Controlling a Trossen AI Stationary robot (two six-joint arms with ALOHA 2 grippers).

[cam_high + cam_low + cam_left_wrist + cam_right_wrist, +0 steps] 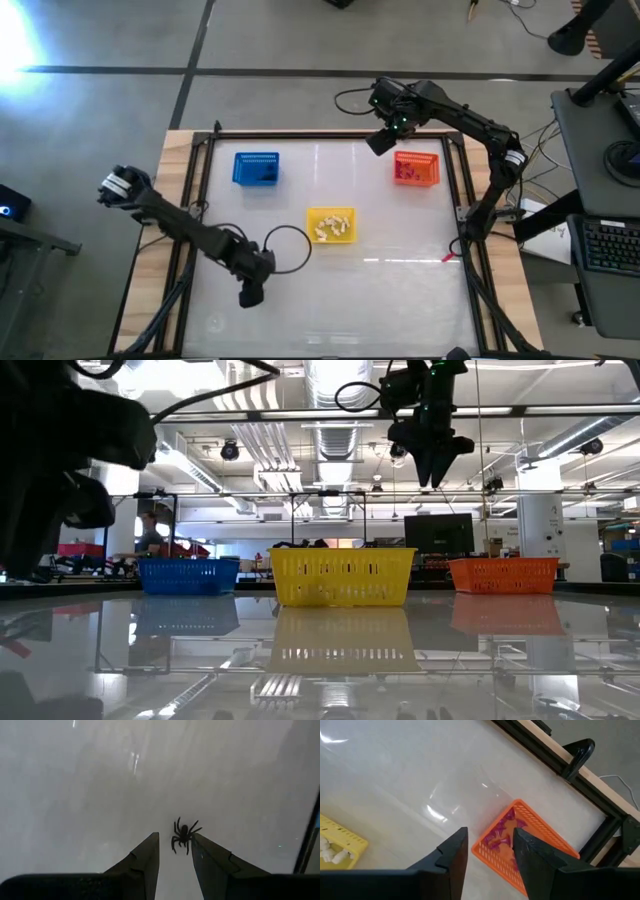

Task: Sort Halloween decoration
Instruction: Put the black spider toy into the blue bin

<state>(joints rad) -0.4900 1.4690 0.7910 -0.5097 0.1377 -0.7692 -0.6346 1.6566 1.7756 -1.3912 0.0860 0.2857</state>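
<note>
A black spider trinket (183, 836) lies on the glossy white table, just past the tips of my left gripper (175, 842), which is open and points down at the table's near left (248, 292). My right gripper (490, 840) is open too, high above the table at the far right (380, 142), beside the orange basket (530, 840) that holds purple trinkets (501, 834). The yellow basket (330, 225) at the middle holds white trinkets (332, 230). The blue basket (256, 168) at the far left holds dark pieces.
A black frame (200, 200) and wooden boards edge the table. A black cable loop (288, 248) lies by the left arm. Bare table stretches along the near side (380, 300). The low view shows the three baskets in a row with the right gripper (435, 460) high above them.
</note>
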